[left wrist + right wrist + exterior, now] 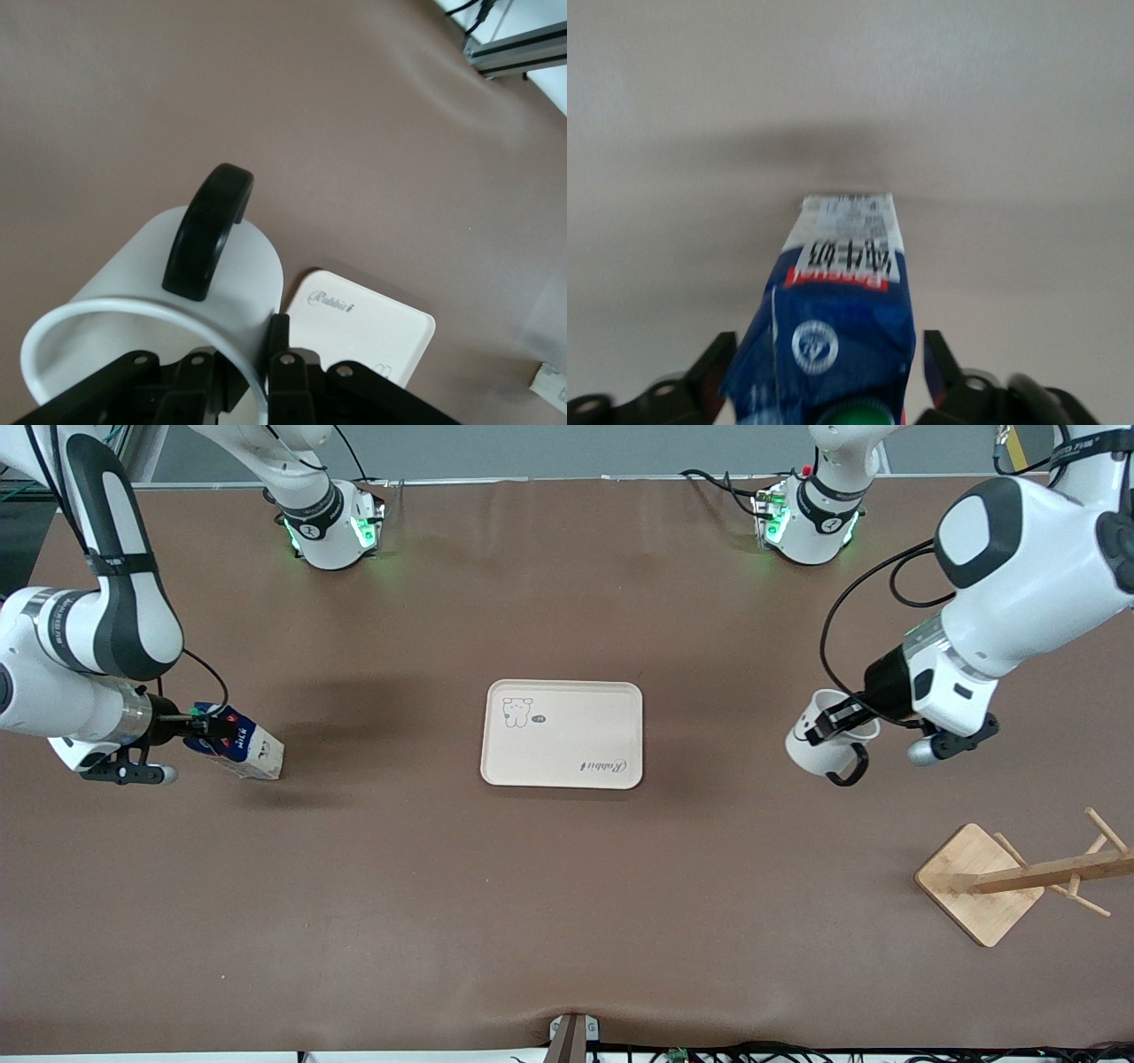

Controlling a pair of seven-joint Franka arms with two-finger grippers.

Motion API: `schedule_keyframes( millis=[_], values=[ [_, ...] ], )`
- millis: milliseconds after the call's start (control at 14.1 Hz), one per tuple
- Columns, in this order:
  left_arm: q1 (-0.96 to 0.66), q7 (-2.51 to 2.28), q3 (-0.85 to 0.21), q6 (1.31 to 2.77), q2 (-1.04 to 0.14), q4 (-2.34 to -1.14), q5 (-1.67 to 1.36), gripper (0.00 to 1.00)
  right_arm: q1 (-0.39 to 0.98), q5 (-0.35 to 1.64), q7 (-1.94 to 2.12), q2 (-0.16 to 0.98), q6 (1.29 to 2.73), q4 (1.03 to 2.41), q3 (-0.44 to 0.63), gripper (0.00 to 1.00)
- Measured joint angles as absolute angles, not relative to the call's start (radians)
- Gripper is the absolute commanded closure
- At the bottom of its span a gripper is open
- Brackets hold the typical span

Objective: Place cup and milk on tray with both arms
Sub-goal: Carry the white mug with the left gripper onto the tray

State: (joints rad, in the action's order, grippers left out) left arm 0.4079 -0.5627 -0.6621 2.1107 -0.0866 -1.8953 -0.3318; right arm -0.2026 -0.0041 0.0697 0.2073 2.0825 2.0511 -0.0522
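Over bare table, left gripper (837,722) pinches cup (819,746) rim, right gripper (205,728) closes on milk (239,744); carton seemingly tilted, may topple on tray (562,734).

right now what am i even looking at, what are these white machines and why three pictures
These are two robot arms at a brown table. The big picture looks down from across the table; the other two come from cameras on each wrist.

The right gripper has its jaws open around the milk, toward the right arm's end. The left gripper holds the cup by its rim, toward the left arm's end. The tray lies between them with nothing on it. A wooden rack stands nearer the front camera than the cup.
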Motion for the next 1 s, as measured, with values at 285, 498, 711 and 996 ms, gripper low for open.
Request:
schedule_keyframes(
  millis=[285,498,711,996],
  values=[
    [0.308,-0.744,-0.665,2.112,-0.147,-1.885,-0.28,1.0,-0.206,-0.004,0.076,0.2,2.103,2.064,-0.051,1.0],
    [0.226,-0.908,-0.665,2.117,-0.209,-1.883,-0.275,1.0,-0.206,-0.004,0.102,0.197,2.087,2.065,-0.052,1.0],
    [0.138,-1.09,-0.664,2.141,-0.295,-1.863,-0.219,1.0,-0.206,-0.004,0.106,0.192,2.083,2.065,-0.052,1.0],
    [0.016,-1.435,-0.663,2.163,-0.452,-1.779,-0.005,1.0,-0.206,-0.004,0.107,0.183,1.961,2.008,-0.051,1.0]
  ],
)
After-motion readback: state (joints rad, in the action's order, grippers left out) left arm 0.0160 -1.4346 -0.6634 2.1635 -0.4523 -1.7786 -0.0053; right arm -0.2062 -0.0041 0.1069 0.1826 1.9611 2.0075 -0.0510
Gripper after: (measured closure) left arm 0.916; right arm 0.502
